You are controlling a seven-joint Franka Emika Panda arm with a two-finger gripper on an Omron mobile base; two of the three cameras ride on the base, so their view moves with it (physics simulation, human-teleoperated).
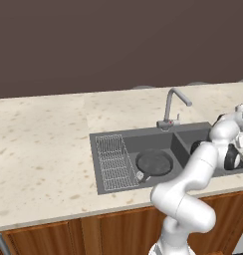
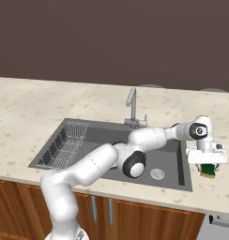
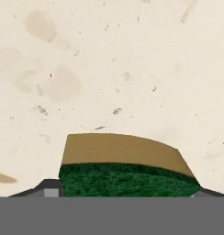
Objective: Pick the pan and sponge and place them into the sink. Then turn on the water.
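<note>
My gripper (image 2: 208, 165) points straight down over the speckled beige counter (image 2: 215, 187), just right of the sink (image 2: 175, 161). The sponge (image 2: 209, 170) sits directly beneath my hand, its green face and a tan-yellow edge peeking out below the white finger housing. In the hand view the sponge (image 3: 125, 167) lies right between my two dark finger tips, close against the lens: a dark green scrubby face nearest me and a flat tan-yellow face beyond it, the block looking slightly bowed. One finger tip (image 3: 47, 188) shows at its left corner, and the other at its right corner. The tips flank the sponge closely, but I cannot tell whether they are pressing on it or merely standing beside it, nor whether it touches the counter (image 3: 132, 59).

The pan (image 1: 154, 164), round and dark grey, already lies in the left basin of the sink (image 1: 113, 139), just right of the wire rack (image 1: 113, 162), with its short handle toward the near rim. The curved grey faucet (image 1: 172, 105) rises at the sink's far edge.
</note>
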